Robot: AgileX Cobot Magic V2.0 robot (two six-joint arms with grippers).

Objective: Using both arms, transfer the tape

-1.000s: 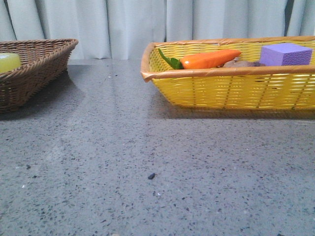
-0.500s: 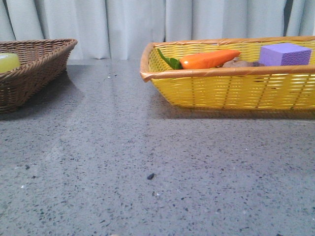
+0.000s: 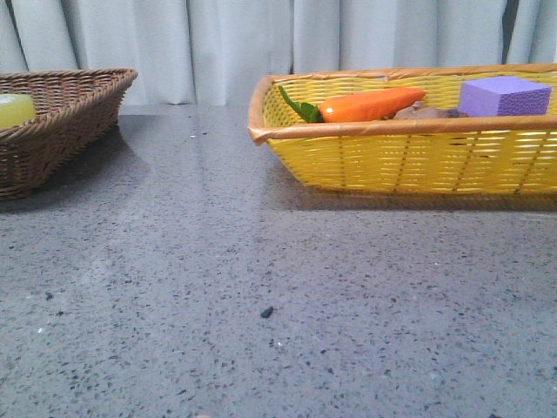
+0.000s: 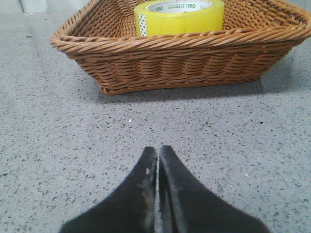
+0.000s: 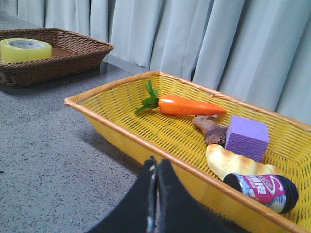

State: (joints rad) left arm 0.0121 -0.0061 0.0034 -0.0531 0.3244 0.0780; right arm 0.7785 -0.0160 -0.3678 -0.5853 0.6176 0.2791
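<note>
The yellow tape roll (image 4: 179, 17) with a white core and green lettering lies flat in the brown wicker basket (image 4: 184, 53). It also shows in the front view (image 3: 15, 110) at the far left and in the right wrist view (image 5: 25, 49). My left gripper (image 4: 158, 151) is shut and empty, low over the grey table, a short way in front of the brown basket. My right gripper (image 5: 156, 163) is shut and empty beside the near rim of the yellow basket (image 5: 121, 131). Neither gripper shows in the front view.
The yellow basket (image 3: 409, 161) at the right holds an orange toy carrot (image 5: 187, 105), a purple foam block (image 5: 246, 138), a brown piece (image 5: 211, 131), a bread roll (image 5: 233, 162) and a dark can (image 5: 262, 190). Grey curtains hang behind the speckled table (image 3: 261, 287).
</note>
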